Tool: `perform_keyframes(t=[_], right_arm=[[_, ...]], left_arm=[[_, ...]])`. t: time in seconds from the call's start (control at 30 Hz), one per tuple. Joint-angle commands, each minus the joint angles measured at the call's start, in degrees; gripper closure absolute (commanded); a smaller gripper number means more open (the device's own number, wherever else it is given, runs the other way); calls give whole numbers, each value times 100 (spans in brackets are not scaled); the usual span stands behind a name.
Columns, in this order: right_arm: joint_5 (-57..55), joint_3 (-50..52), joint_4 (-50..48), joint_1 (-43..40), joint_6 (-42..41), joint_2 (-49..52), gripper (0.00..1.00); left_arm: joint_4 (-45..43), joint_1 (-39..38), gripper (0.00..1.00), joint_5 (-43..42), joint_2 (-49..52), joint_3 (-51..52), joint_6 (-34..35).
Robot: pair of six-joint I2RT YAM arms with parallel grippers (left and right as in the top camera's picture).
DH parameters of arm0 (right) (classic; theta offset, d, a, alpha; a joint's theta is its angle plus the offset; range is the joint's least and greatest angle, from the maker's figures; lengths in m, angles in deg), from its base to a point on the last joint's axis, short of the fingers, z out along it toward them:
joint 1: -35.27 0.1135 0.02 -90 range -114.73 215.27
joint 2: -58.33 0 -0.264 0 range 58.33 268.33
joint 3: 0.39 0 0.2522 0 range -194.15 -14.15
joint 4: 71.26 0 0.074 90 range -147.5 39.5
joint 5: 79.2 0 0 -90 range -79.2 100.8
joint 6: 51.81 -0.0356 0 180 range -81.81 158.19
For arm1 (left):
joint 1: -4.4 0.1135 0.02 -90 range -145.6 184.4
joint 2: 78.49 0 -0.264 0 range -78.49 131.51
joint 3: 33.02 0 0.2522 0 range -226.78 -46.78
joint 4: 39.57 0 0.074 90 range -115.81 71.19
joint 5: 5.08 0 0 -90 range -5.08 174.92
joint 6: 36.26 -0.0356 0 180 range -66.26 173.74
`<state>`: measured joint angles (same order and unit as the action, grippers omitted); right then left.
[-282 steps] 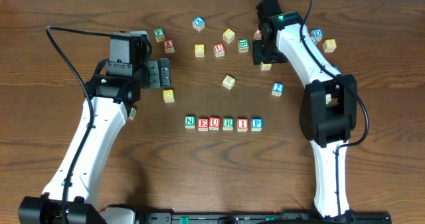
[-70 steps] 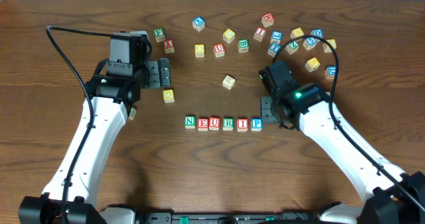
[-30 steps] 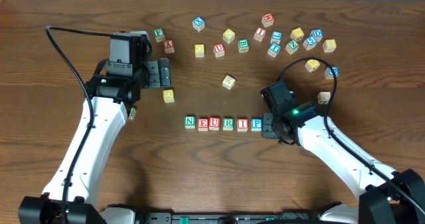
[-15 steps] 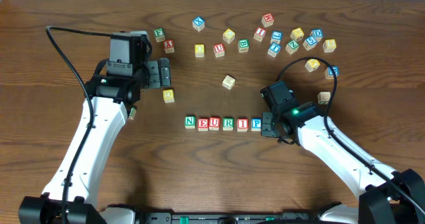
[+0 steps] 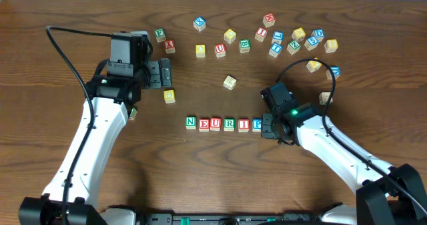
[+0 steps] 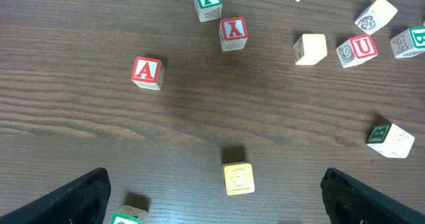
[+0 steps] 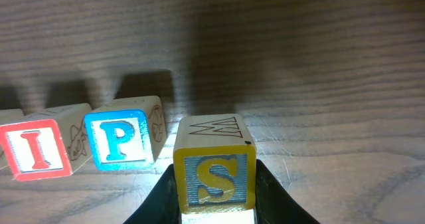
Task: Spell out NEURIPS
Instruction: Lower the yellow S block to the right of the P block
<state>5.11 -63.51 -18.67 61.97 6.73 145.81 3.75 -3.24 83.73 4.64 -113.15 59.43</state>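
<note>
In the black right pincer (image 7: 214, 196), the S cube (image 7: 214, 172) shows a yellow letter with a yellow border. Left of it are the blue-lettered P cube (image 7: 119, 143) and red-lettered I cube (image 7: 33, 151), on a dark-brown woodgrain tabletop (image 7: 299, 64).

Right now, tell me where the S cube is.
Right wrist view: the S cube is clamped in the right gripper, just right of the blue P cube.
</note>
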Motion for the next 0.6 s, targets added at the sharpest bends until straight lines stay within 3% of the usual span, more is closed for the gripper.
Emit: perform_keyframes(t=[0.0, 0.57], right_arm=[[15, 179, -90, -35, -118, 31, 86], [50, 299, -476, -35, -105, 31, 86]], left_arm=[[-2, 24, 0, 31, -94, -138, -55], [-2, 24, 0, 31, -94, -138, -55]])
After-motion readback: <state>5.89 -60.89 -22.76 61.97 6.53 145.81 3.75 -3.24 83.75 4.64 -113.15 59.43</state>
